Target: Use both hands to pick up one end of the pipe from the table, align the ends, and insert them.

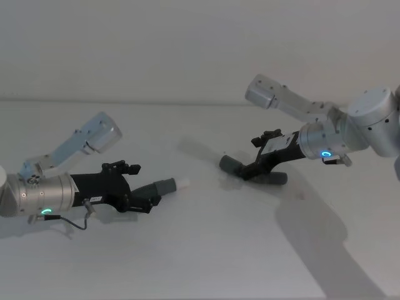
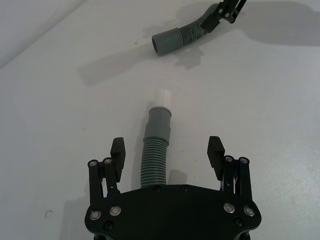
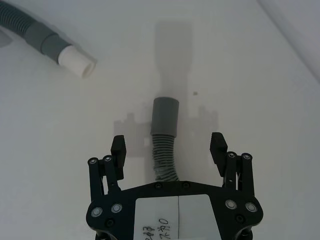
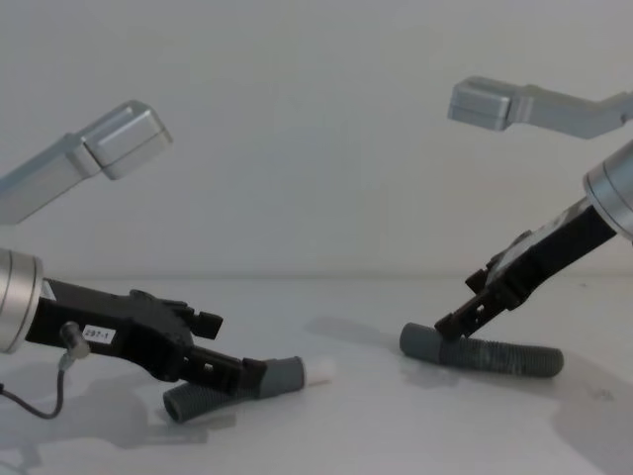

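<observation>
Two pipe pieces lie on the white table (image 1: 206, 256). The left piece (image 2: 154, 162) has a grey cuff with a white tip (image 1: 184, 182) that points right. My left gripper (image 2: 167, 147) is open and low over this piece, one finger on each side of its corrugated part, not touching it. The right piece (image 3: 164, 159) has a plain grey cuff (image 1: 230, 165) that points left. My right gripper (image 3: 168, 145) is open and straddles it the same way. In the chest view both pieces rest flat, the left (image 4: 198, 401) and the right (image 4: 499, 358), with a gap between the two ends.
A plain pale wall rises behind the table's far edge (image 1: 187, 102). Arm shadows fall on the table at the right front (image 1: 319, 244). A thin cable (image 1: 69, 220) hangs from my left wrist.
</observation>
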